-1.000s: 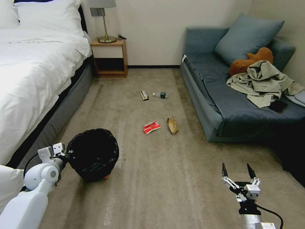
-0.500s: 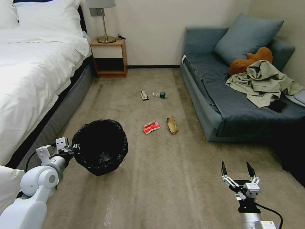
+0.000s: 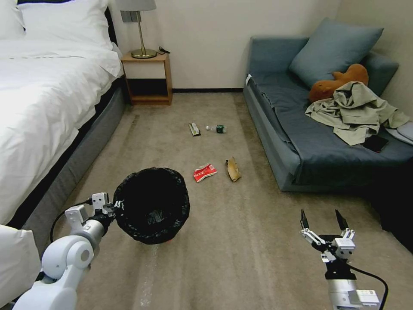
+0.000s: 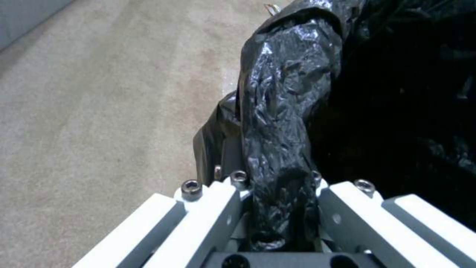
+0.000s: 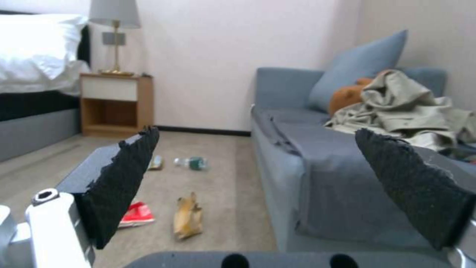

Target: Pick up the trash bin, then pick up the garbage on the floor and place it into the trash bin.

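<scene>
Black plastic of the trash bin (image 3: 151, 206) rim is clamped btwn the left gripper (image 4: 277, 193) fingers, and the bin is held tilted above the carpet, near the bed. The right gripper (image 3: 323, 222) is held low w/ fingers spread wide, nothing btwn them. Garbage is seen on the floor ahead: red-and-white packet (image 3: 205, 172) beside brown paper scrap (image 3: 233, 169); farther off, bottle (image 3: 217, 128) beside dark wrapper (image 3: 195, 128).
</scene>
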You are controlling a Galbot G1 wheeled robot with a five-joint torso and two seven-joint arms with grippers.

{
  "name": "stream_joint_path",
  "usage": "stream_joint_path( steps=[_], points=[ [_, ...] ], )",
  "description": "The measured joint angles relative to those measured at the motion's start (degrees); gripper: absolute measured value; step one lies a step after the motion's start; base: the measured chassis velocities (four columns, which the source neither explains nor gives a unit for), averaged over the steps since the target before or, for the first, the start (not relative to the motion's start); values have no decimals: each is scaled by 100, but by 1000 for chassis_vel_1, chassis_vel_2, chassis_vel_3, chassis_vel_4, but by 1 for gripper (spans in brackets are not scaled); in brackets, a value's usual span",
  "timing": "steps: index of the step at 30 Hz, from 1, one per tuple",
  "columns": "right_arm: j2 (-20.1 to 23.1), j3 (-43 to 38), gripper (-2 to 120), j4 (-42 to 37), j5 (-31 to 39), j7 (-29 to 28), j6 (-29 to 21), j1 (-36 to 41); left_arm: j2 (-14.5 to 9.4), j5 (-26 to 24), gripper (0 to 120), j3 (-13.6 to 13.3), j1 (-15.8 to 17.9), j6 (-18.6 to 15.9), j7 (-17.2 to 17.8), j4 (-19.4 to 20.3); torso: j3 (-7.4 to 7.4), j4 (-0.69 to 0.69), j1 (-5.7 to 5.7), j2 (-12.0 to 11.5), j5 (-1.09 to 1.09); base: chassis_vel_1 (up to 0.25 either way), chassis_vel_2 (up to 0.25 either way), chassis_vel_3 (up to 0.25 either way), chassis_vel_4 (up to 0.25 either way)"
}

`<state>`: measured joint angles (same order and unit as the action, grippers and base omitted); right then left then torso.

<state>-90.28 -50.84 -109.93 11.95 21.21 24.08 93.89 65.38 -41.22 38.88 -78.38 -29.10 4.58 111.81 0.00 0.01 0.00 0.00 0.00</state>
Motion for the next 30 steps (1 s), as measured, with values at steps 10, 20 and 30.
stream_joint_path(
  steps=[10,20,30],
  points=[
    [63,148,100,-184,-1,199,-272,212,116,21,3,89,-71,95,-46,119,-1,-1,0,0,0,0,0,0,0],
    [118,172,100,-179,-138,323,-278,267,62,-66,3,236,-25,110,-46,181,0,-1,0,1,0,0,0,0,0],
    [182,183,100,-165,-232,294,-297,289,63,-92,3,285,-8,172,-59,172,0,-1,0,1,-1,0,0,0,0]
  ],
)
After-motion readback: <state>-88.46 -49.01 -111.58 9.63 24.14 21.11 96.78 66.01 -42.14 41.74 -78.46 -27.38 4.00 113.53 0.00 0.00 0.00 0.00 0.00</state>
